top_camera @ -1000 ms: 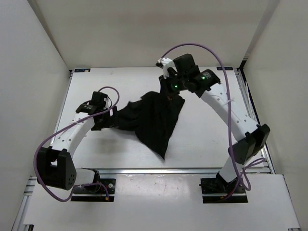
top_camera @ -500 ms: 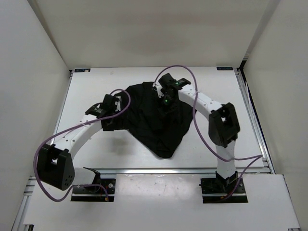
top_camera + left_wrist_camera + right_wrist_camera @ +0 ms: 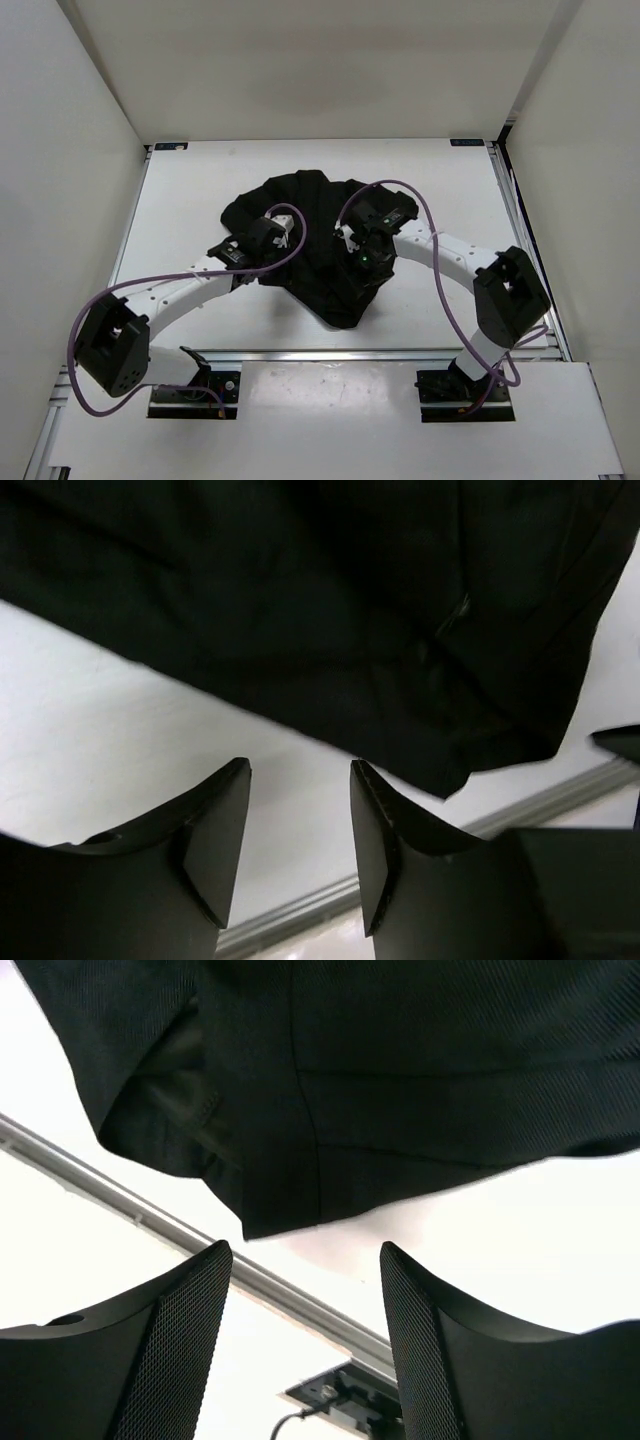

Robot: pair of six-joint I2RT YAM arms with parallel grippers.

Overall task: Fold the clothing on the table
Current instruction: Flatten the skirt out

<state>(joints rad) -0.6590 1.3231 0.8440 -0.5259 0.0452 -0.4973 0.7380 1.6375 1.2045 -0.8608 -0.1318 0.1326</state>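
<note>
The clothing (image 3: 310, 200) is lying bunched in a dark, wrinkled heap near the middle of the table (image 3: 180, 200), well apart from the left, right and far edges. One pointed corner of it is reaching toward the near edge, stopping short of the metal rail (image 3: 320, 355) that is running along that edge.

The left arm is curving in from the near left corner, and the left gripper (image 3: 268, 235) is hanging over the left part of the heap. In the left wrist view its two fingers (image 3: 215, 830) are standing apart with nothing between them. Bare white table and the metal rail are showing in the gap, and the garment's edge is lying beyond the tips.

The right arm is bending in from the near right corner, and the right gripper (image 3: 365, 262) is sitting over the right side of the heap, near the pointed corner. In the right wrist view its fingers (image 3: 180, 1340) are likewise spread wide and gripping nothing. A hemmed, seamed edge of the black fabric is showing beyond them, with white surface and the rail between cloth and tips. From above, whether either gripper is touching the cloth is not clear.

Purple cables (image 3: 420, 205) are looping along both arms.
</note>
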